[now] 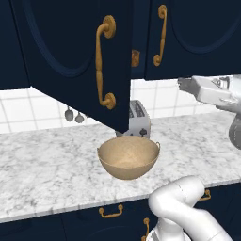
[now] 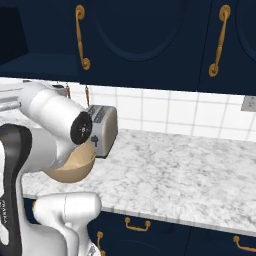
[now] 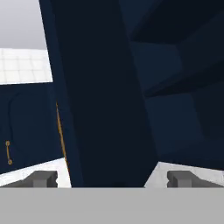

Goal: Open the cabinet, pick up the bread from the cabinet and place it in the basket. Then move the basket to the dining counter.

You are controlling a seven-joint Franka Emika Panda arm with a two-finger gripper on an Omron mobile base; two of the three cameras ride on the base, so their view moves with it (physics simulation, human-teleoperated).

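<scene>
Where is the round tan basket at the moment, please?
In the left base view, the round tan basket sits on the white marble counter, directly in front of the silver toaster and below the open navy cabinet door.

Toaster (image 2: pixel 102 130) on marble counter (image 2: pixel 185 170); tan basket (image 2: pixel 75 167) near left, half hidden behind white arm (image 2: pixel 50 125); navy cabinet (image 2: pixel 150 40) above.

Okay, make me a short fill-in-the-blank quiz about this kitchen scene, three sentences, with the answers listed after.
1. The left door of the cabinet stands swung ____.
2. The basket sits on the marble counter just in front of the ____.
3. Inside, the basket is ____.

Missing words: open; toaster; empty
</scene>
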